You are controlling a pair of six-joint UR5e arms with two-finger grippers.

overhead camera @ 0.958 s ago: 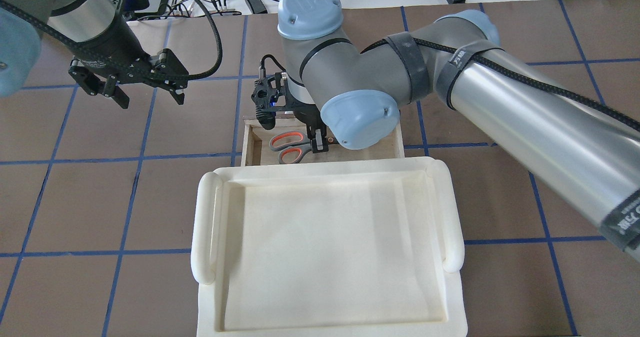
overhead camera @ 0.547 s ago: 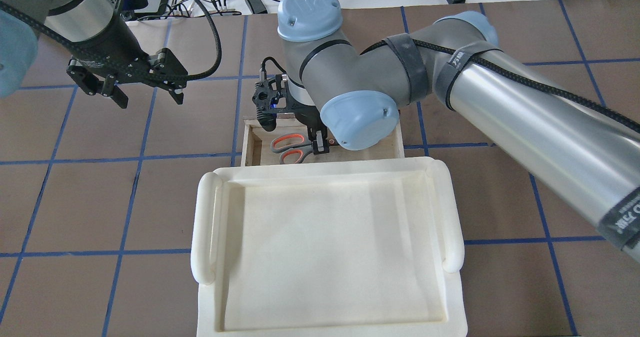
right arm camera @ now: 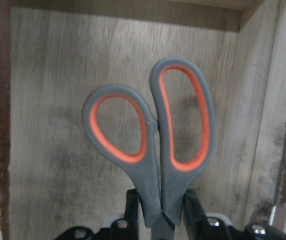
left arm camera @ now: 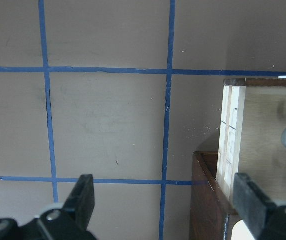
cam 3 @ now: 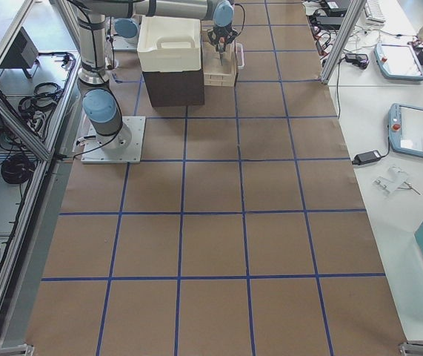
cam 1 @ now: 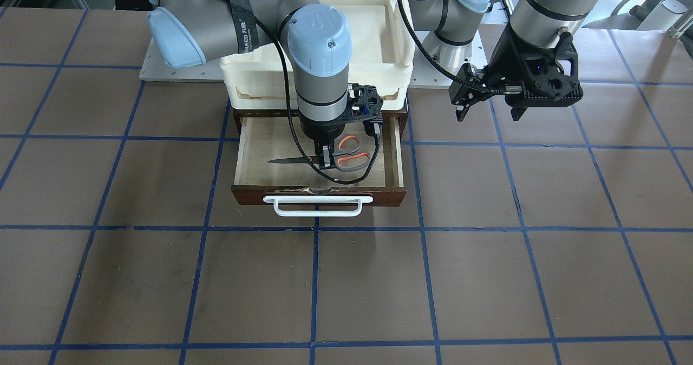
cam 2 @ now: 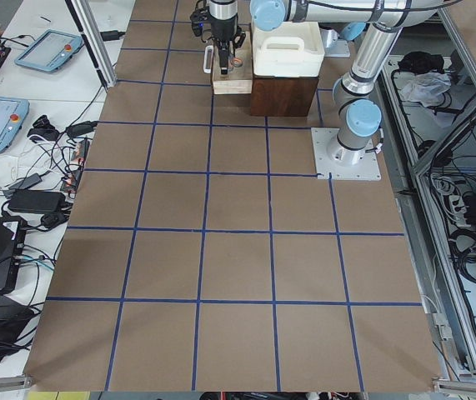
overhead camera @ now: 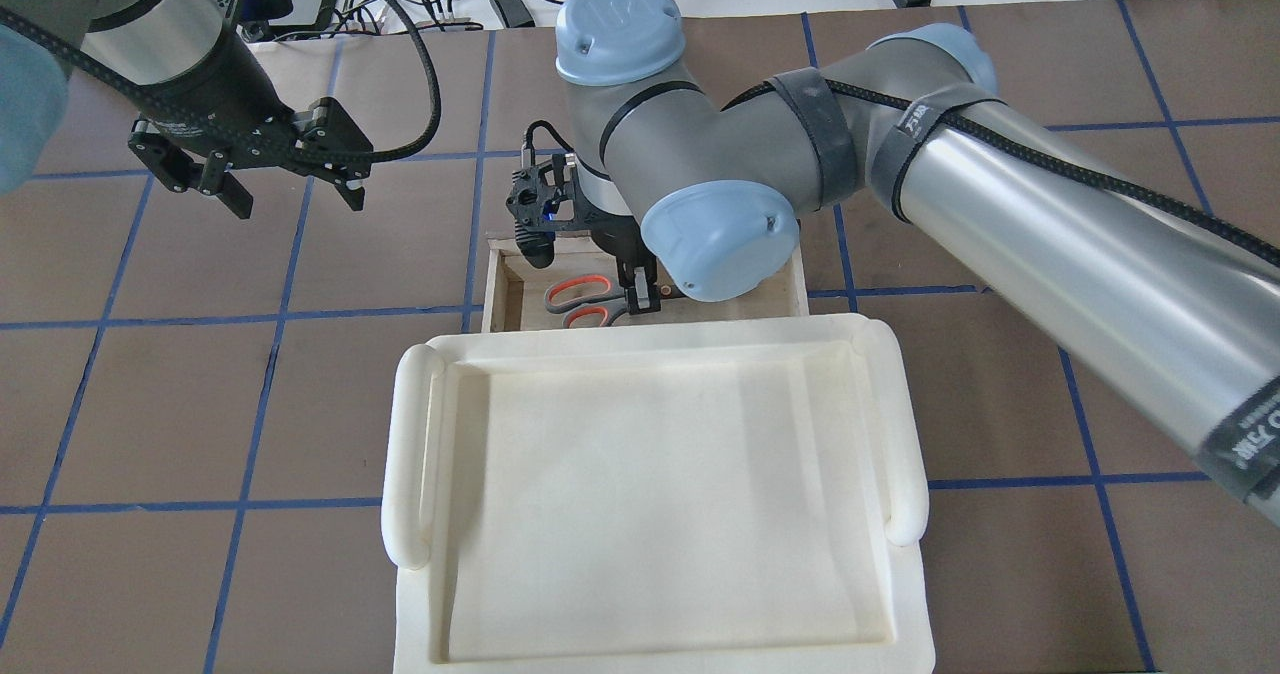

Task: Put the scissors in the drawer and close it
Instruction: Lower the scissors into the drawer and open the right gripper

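The scissors (cam 1: 352,154), with grey handles lined orange-red, are in my right gripper (cam 1: 325,158), which is shut on their neck. They hang low inside the open drawer (cam 1: 319,193), blade (cam 1: 287,161) level over its pale floor. In the right wrist view the fingers (right arm camera: 131,205) clamp the scissors (right arm camera: 153,135) just below the loops. In the overhead view the right gripper (overhead camera: 640,299) and scissors (overhead camera: 580,294) sit in the drawer (overhead camera: 495,289). My left gripper (overhead camera: 290,184) is open and empty, above the table to the drawer's left. It also shows in the left wrist view (left arm camera: 165,210).
A cream-white tray (overhead camera: 410,474) sits on top of the brown cabinet (left arm camera: 208,200) and hides the drawer's back part from above. The drawer's white bar handle (cam 1: 318,205) points away from the robot. Brown table with blue grid lines lies all around.
My right gripper has lowered the scissors deeper into the drawer, nearer the tray edge in the overhead view. My left gripper has drifted slightly left.
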